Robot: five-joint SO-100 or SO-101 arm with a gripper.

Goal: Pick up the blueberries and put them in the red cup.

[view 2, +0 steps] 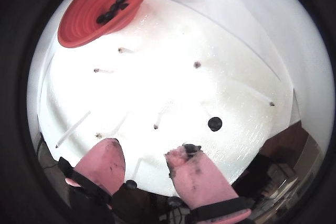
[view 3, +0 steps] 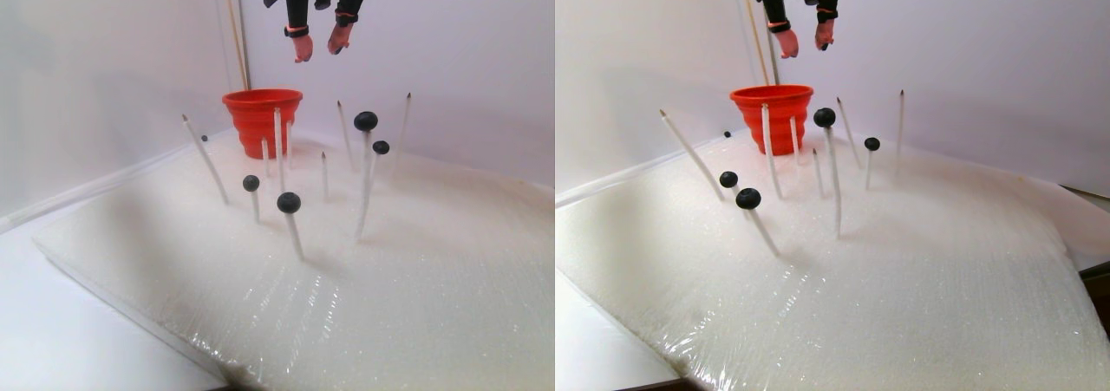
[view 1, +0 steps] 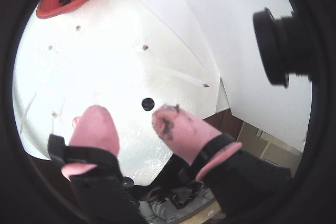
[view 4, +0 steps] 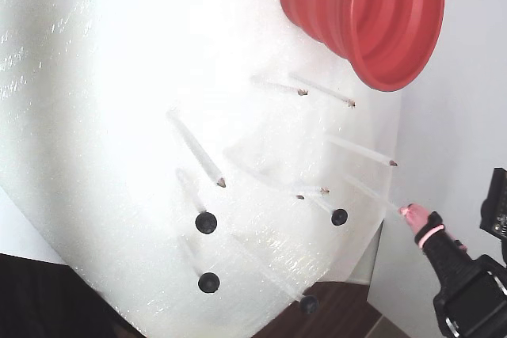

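This looks like a makeshift test bench in a lab or hobby room, not a lived-in space. A white foam sheet wrapped in glossy film covers most of a white table, with plain white walls closing off its far edges. Thin white sticks stand stuck in the foam, some tipped with dark berries. Dark wooden flooring shows past the table's corner.
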